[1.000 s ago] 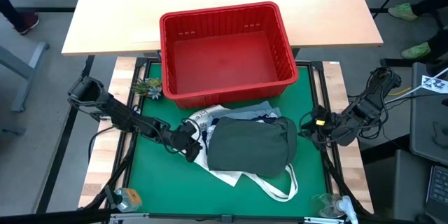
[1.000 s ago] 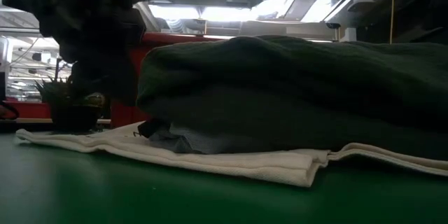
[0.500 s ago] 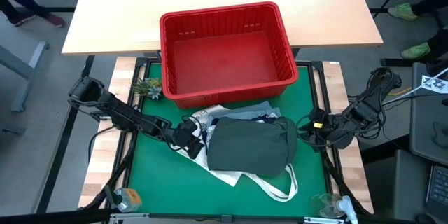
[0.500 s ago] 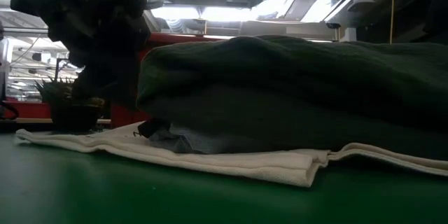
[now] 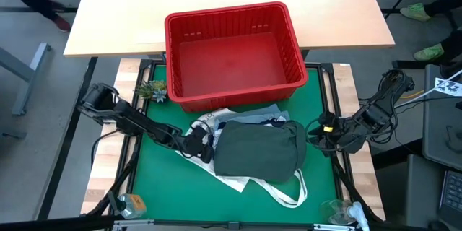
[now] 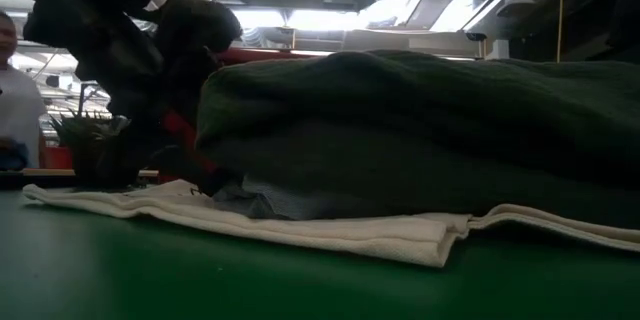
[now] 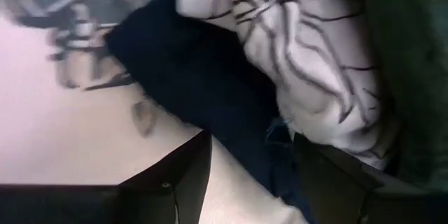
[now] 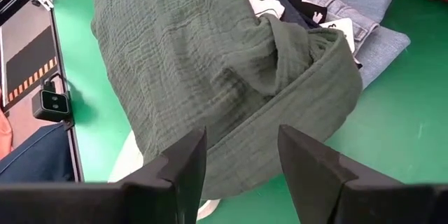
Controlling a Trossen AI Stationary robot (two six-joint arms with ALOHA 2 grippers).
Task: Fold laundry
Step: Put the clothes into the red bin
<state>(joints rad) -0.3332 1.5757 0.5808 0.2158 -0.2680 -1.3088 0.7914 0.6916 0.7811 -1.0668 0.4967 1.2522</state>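
The laundry lies in a pile on the green mat. A dark olive garment [image 5: 260, 151] is on top. Light blue denim [image 5: 271, 112], a navy piece [image 7: 203, 77] and a white piece with dark leaf print [image 7: 315, 56] lie beneath it, all resting on a white tote bag [image 5: 238, 184]. My left gripper [image 5: 200, 144] is low at the pile's left edge and open. In the left wrist view its fingers stand on either side of the navy edge [image 7: 280, 175]. My right gripper [image 8: 241, 175] hangs open above the mat's right side, clear of the olive garment [image 8: 210, 63]. My left gripper [image 7: 255, 182] comes slanting down from the table's left at the navy garment's edge, which lies on the tote bag between its fingers. I cannot tell whether either finger touches the cloth.
A red slotted basket [image 5: 231, 50] stands just beyond the pile. A small plant [image 5: 153, 90] sits at the mat's far left corner. Clear objects stand at the near corners [image 5: 130, 203] [image 5: 339, 209]. A person [image 6: 15, 90] shows in the room behind.
My left gripper has sunk toward the mat and moved right, in against the pile's left edge, rolling as it went. The pile has kept its shape. A person has come into the low view at the left.
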